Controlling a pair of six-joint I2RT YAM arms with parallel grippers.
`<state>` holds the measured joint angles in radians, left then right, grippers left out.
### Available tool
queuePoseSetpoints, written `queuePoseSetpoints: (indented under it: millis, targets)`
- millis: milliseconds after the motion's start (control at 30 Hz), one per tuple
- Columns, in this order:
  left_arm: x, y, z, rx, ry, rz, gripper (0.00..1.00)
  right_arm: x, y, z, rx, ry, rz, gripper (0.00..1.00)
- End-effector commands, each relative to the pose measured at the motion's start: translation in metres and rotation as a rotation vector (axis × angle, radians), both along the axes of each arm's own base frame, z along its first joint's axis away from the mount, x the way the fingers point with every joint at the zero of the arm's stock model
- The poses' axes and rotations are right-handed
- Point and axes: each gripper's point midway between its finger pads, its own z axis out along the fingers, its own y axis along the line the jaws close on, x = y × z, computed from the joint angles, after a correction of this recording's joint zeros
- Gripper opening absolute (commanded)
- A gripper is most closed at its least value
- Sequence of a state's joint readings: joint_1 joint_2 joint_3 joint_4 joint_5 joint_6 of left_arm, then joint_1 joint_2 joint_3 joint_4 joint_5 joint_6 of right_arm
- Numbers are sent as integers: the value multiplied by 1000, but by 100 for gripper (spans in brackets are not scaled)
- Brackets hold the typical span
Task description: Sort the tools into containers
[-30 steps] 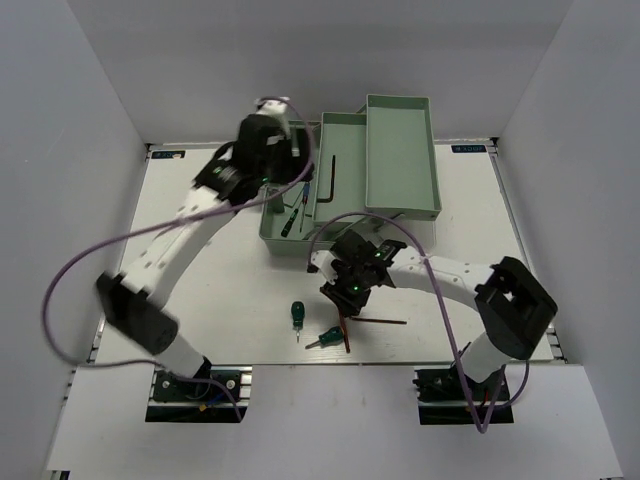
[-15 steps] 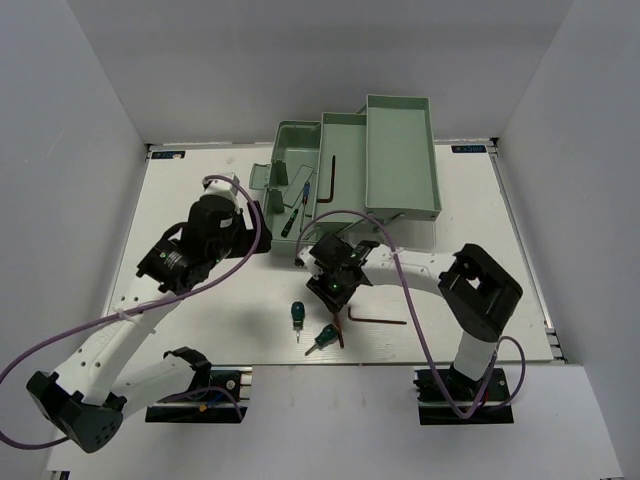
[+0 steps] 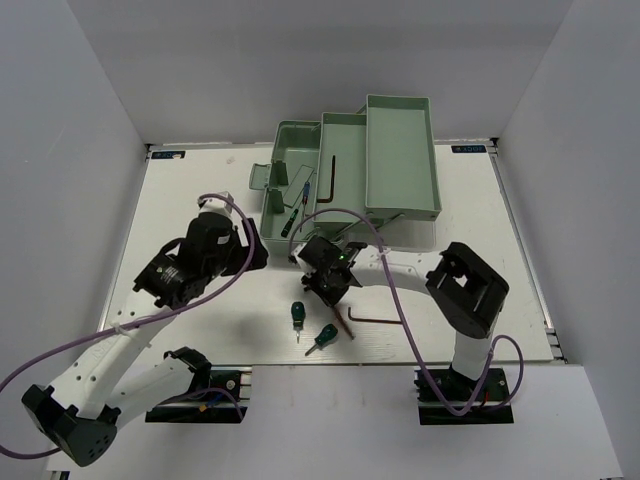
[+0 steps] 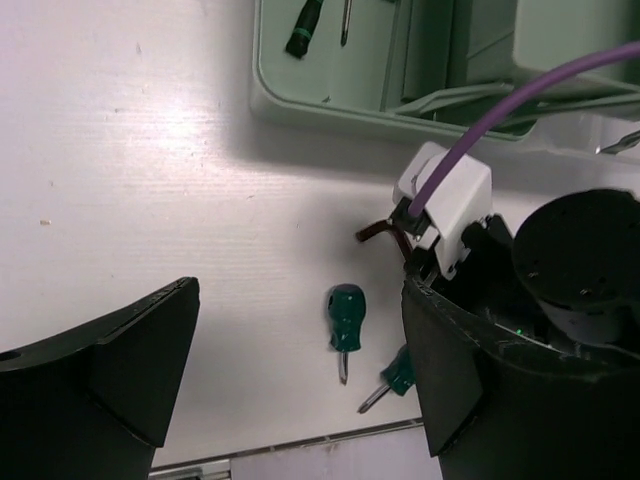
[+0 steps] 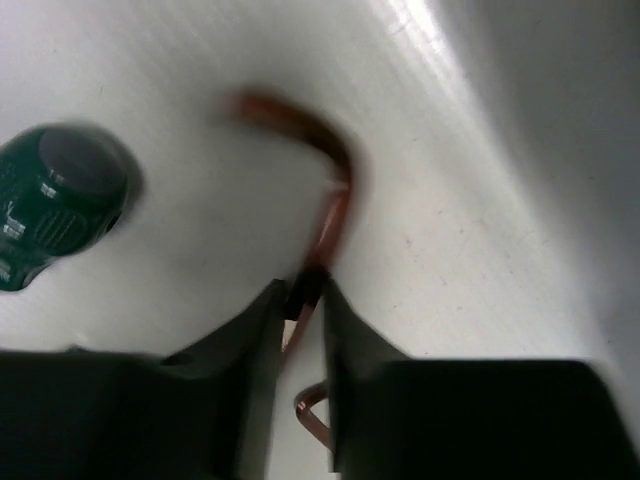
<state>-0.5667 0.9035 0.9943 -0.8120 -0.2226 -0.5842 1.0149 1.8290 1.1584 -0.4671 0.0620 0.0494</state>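
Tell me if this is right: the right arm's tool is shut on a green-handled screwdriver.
Not right. The right tool is shut on a reddish-brown hex key, not on a green-handled one. The right wrist view shows the key pinched between its fingers, with a green screwdriver lying loose beside it.

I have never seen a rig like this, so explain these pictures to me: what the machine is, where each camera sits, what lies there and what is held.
These are two robot arms bolted at the near edge of a white table. One picture looks down from above and behind them. The other two come from a camera on each wrist.

The left tool is open and holds nothing. The right tool is shut on a reddish-brown hex key.

Two green-handled screwdrivers and a second hex key lie loose on the table. At the far side stands a pale green toolbox. Its trays hold a third hex key and two thin screwdrivers.
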Motion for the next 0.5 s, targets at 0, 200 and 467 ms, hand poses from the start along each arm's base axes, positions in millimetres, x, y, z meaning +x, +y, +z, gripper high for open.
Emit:
queuePoseSetpoints:
  millis: [0, 200, 467]
  targets:
    - [-9, -2, -11, -12, 34, -12, 92, 1, -8, -20, -70, 15, -32, 20]
    - [-20, -4, -31, -32, 81, -30, 92, 10, -5, -5, -33, -31, -17, 0]
    - [-22, -7, -44, -46, 95, -38, 92, 11, 35, 77, 237, -6, 103, 0]
